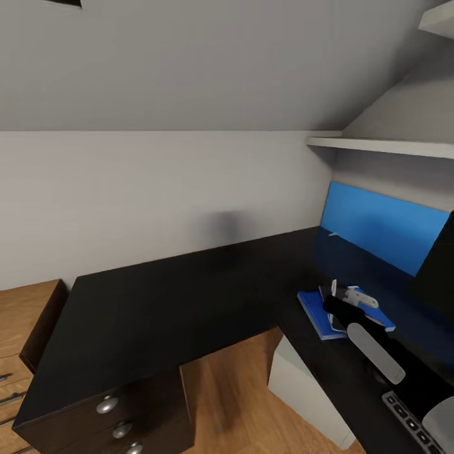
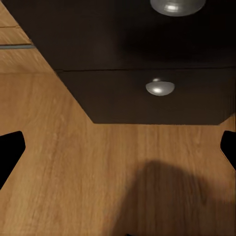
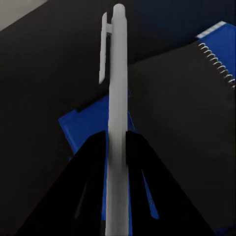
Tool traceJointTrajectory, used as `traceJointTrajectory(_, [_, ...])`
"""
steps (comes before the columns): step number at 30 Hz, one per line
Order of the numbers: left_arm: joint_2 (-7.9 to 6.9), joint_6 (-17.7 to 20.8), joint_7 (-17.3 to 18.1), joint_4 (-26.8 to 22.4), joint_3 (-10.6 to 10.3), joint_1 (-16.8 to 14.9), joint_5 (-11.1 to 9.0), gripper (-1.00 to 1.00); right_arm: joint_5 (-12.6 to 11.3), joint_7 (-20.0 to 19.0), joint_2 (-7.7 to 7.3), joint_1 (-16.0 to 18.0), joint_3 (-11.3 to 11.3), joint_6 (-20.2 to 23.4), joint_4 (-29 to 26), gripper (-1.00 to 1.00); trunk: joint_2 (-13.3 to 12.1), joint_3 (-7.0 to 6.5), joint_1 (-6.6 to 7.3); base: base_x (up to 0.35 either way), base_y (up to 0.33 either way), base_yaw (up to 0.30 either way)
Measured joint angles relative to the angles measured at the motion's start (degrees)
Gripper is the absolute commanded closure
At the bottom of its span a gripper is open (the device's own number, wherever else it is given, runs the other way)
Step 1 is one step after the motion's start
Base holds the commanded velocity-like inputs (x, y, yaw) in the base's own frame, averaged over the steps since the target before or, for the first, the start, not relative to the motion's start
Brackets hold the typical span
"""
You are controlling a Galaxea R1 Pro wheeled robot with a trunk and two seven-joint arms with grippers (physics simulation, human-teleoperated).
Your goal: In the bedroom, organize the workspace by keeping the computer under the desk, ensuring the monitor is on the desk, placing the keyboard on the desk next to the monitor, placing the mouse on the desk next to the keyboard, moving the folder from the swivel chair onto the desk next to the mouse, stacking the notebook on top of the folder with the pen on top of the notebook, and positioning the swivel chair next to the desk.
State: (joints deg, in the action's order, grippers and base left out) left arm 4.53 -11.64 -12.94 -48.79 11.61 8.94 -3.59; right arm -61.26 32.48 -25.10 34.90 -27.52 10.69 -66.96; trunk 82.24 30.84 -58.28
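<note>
Right end effector (image 3: pixel 116 147) pinches pen (image 3: pixel 117 98) above notebook (image 3: pixel 182 128).

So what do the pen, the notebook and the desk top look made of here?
Pen: smooth pale plastic, judging by its moulded clip, held in the right claw. Notebook: matte dark cover, likely card, with metal-looking spiral binding. Desk: glossy black top, possibly laminate, faintly reflecting the blue panel.

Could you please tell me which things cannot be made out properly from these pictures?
- Monitor: head view, cut off by the right edge.
- Keyboard: head view, cut by the bottom edge and the right arm.
- Notebook: in the head view, hidden behind the right gripper and the pen.
- Left gripper: left wrist view, edges crop the fingers.
</note>
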Motion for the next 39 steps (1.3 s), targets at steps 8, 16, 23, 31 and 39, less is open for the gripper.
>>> traceJointTrajectory(8, [-0.07,0.2,0.0,0.1,-0.1,0.0,0.0,-1.00,0.5,0.2,0.03,0.0,0.0,-0.2,0.6,1.00,0.0,-0.15,0.01,0.045,-0.148,-0.087])
traceJointTrajectory(16, [-0.08,-0.1,0.0,0.1,0.0,0.0,0.0,-1.00,0.5,0.2,0.10,0.0,0.1,-0.2,1.9,1.00,0.0,-0.16,0.00,0.016,-0.052,-0.006])
traceJointTrajectory(23, [-0.08,0.0,0.0,0.4,-0.1,0.0,0.0,-1.00,2.0,0.1,0.21,0.0,0.1,-1.0,2.5,1.00,0.0,-0.16,0.01,0.117,-0.142,0.000])
traceJointTrajectory(31, [-0.02,-0.2,0.0,0.5,0.0,0.0,0.0,-1.00,4.2,0.0,0.54,0.0,0.0,-2.3,5.6,1.00,0.0,-0.16,0.01,0.126,-0.012,0.000])
traceJointTrajectory(39, [-0.06,-0.2,0.0,0.5,0.0,0.0,0.0,-1.00,4.2,-6.0,1.51,0.1,0.0,-4.4,10.1,1.00,0.0,-0.16,0.01,0.112,0.075,0.000])
